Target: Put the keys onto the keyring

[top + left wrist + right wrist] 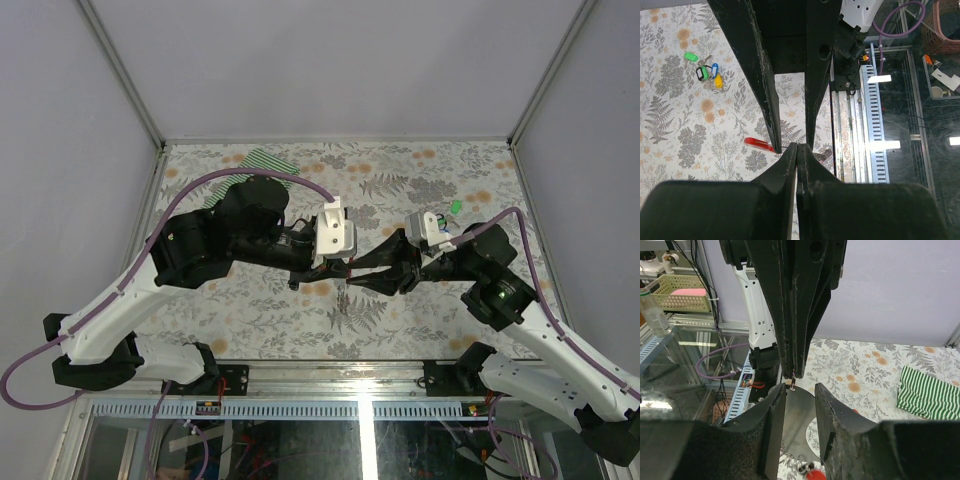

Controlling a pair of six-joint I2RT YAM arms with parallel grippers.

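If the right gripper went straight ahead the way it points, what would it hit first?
Most likely the left gripper: its shut tips sit just ahead of the right gripper, facing its finger gap. Depth is unclear, but they look nearly touching.

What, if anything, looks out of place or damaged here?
Nothing looks damaged or spilled. A small red elongated piece hangs with metal parts from the left gripper's tips, well apart from the bunch of small metal keys with green, black, blue and yellow tags.

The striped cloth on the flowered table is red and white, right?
No. The striped cloth is green and white, as the right wrist view shows; it does lie on the flowered table.
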